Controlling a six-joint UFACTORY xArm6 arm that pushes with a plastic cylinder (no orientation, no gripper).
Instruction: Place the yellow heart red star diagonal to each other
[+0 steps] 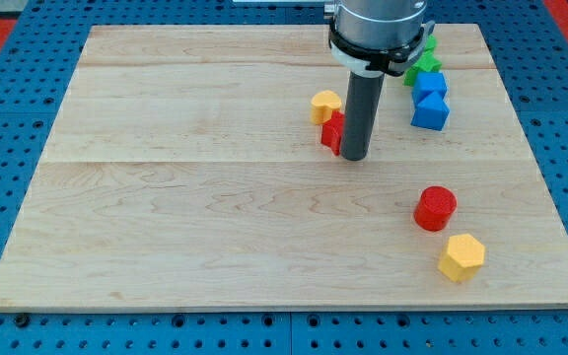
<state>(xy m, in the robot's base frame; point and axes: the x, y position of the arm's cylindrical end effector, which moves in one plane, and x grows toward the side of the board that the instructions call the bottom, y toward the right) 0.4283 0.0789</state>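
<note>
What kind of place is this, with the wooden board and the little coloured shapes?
Probably a robot lab test bench. A wooden board lies on a blue table with rows of holes, toy blocks such as a yellow heart and a red star sit on it, and my tip touches the star.

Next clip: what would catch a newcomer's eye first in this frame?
The dark rod comes down at the board's upper middle, my tip against the right side of the red star block, with the yellow heart block just above-left of it. Blue blocks and a green block cluster at upper right.
</note>
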